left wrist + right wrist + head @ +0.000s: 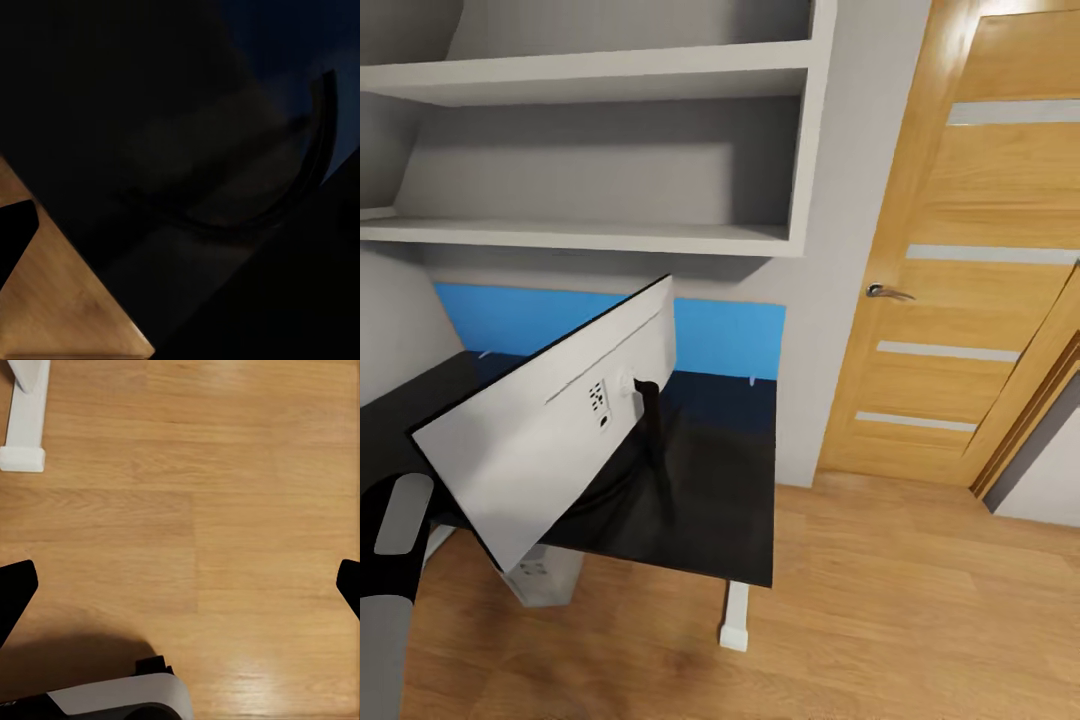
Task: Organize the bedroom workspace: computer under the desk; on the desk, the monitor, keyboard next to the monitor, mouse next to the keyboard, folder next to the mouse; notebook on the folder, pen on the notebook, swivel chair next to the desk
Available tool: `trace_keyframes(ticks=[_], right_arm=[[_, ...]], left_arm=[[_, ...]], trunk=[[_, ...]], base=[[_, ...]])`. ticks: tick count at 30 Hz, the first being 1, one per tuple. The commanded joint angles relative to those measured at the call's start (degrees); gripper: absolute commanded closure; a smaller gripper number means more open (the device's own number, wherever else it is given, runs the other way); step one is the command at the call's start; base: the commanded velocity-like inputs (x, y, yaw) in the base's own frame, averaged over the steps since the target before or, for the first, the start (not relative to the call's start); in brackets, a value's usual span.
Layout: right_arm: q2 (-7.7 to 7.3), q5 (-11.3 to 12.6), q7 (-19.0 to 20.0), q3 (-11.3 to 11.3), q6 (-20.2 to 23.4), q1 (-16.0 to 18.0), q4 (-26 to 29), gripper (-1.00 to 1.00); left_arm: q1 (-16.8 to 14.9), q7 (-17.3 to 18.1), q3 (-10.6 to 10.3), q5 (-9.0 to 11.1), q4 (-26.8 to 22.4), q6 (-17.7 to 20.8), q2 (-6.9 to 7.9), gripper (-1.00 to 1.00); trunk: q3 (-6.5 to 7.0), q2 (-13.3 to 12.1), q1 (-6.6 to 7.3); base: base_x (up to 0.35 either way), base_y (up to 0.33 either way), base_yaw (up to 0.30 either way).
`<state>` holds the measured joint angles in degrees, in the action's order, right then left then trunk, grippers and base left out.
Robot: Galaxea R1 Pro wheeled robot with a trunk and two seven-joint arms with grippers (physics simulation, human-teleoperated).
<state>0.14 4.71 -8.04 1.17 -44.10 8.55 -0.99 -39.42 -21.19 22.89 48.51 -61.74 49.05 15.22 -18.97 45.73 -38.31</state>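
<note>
The monitor (550,425) stands tilted on the desk (730,480), its white back toward me and its slim black stand (650,420) on the glossy black top. Under the desk, a corner of the light grey computer (545,578) shows below the monitor's edge. In the left wrist view, my left gripper (180,225) hangs over the dark desk top (112,90) by the stand's curved base (300,187); one black fingertip (15,232) shows far out at the edge. My right gripper (180,585) is open and empty above the wooden floor (225,495).
The desk's blue back panel (725,335) lines the wall under grey shelves (610,235). The white pedestal foot (734,618) (22,427) rests on the floor. An oak door (970,270) is at the right. My left forearm (390,560) is at the lower left, my base (127,701) under the right gripper.
</note>
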Motion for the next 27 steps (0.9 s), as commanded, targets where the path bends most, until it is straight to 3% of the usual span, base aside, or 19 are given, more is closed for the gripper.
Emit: trace_keyframes(ticks=[1, 8, 27], right_arm=[[0.00, 0.4, 0.2, 0.1, -0.3, 0.1, -0.1, -1.00], [0.11, 0.4, 0.3, 0.1, -0.4, 0.1, -0.1, -1.00], [0.39, 0.4, 0.3, 0.1, -0.3, 0.1, -0.2, -1.00]], left_arm=[[0.0, -0.5, 0.0, 0.6, 0.0, 0.2, 0.00, -1.00], [0.0, -0.5, 0.0, 0.6, 0.0, 0.2, -0.01, -1.00], [0.0, -0.5, 0.0, 0.7, 1.6, 0.2, -0.02, -1.00]], trunk=[[-0.07, 0.1, 0.00], [0.03, 0.1, 0.00], [1.08, 0.1, 0.00]], base=[[-0.040, -0.011, 0.000], [-0.011, -0.003, -0.034], [0.000, 0.000, -0.144]])
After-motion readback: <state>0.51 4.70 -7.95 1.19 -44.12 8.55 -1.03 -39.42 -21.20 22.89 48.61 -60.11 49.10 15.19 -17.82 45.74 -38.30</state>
